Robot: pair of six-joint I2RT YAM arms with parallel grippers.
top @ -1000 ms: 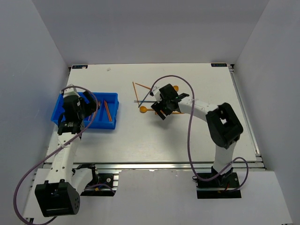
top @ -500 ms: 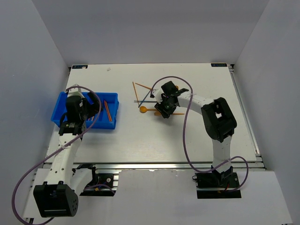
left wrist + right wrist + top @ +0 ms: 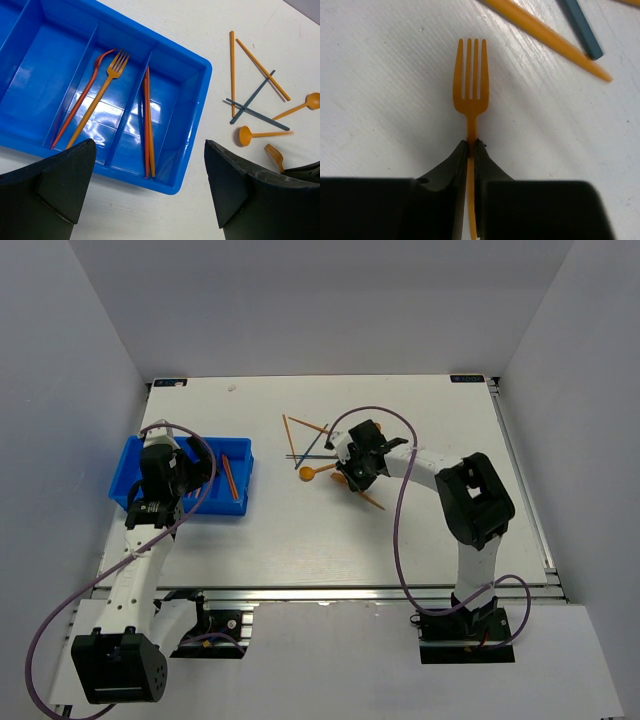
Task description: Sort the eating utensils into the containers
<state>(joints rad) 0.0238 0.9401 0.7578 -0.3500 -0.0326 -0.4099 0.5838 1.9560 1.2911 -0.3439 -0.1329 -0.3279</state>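
Just a plain white worktop (image 3: 300, 535) boxed in by pale grey walls (image 3: 320, 300), metal rail (image 3: 330, 594) along the near edge.

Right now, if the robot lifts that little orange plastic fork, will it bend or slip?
Probably very light: the small orange plastic fork is thin and flat. Its narrow handle might flex a bit, since the right gripper pinches only its thin neck. Smooth plastic could pivot in that small pinch.

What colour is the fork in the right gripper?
Orange. The fork shows best in the right wrist view, pinched at its handle by the right gripper.
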